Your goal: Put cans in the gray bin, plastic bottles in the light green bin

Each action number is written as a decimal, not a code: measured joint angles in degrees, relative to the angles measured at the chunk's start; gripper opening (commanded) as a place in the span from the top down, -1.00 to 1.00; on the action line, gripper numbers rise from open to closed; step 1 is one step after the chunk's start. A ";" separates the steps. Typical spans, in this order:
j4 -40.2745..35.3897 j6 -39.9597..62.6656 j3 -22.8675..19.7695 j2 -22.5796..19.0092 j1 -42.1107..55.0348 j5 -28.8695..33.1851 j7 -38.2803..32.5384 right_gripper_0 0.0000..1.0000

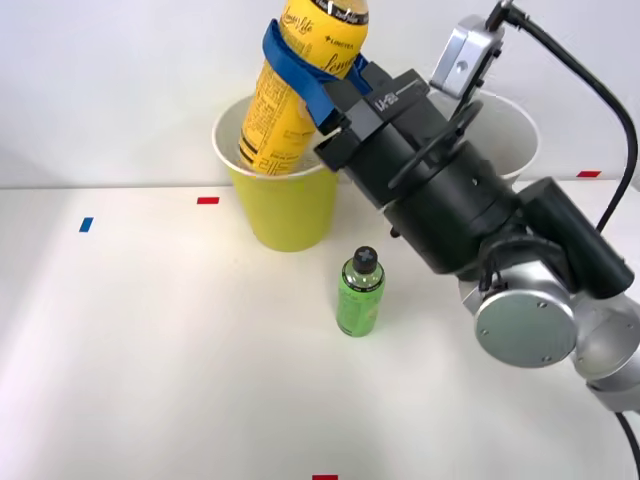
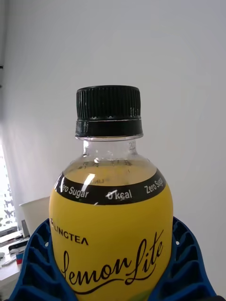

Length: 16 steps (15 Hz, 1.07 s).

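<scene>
My right gripper (image 1: 305,65) is shut on the yellow-labelled plastic bottle (image 1: 285,95), with its blue fingers (image 2: 33,263) wrapped around the label. The bottle (image 2: 110,221) has a black cap and leans, its bottom end lowered into the mouth of the light green bin (image 1: 290,205). A translucent green plastic bottle (image 1: 360,295) with a black cap stands upright on the table just in front of that bin. The gray bin (image 1: 520,135) stands behind my arm; its white rim and inside show, the rest is hidden. Cans are out of view.
Small tape marks lie on the white table: red (image 1: 208,200), blue (image 1: 86,224), red (image 1: 589,174) and red (image 1: 325,477) at the front edge. A white wall stands close behind the bins. My arm (image 1: 470,220) reaches over the table's right side.
</scene>
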 measured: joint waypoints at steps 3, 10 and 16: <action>5.07 2.95 -1.04 -0.90 -5.18 -1.31 0.22 1.00; 21.10 7.55 2.32 -0.47 -17.24 -1.75 -0.48 1.00; 31.81 6.68 8.48 3.22 -24.03 -1.87 -0.62 1.00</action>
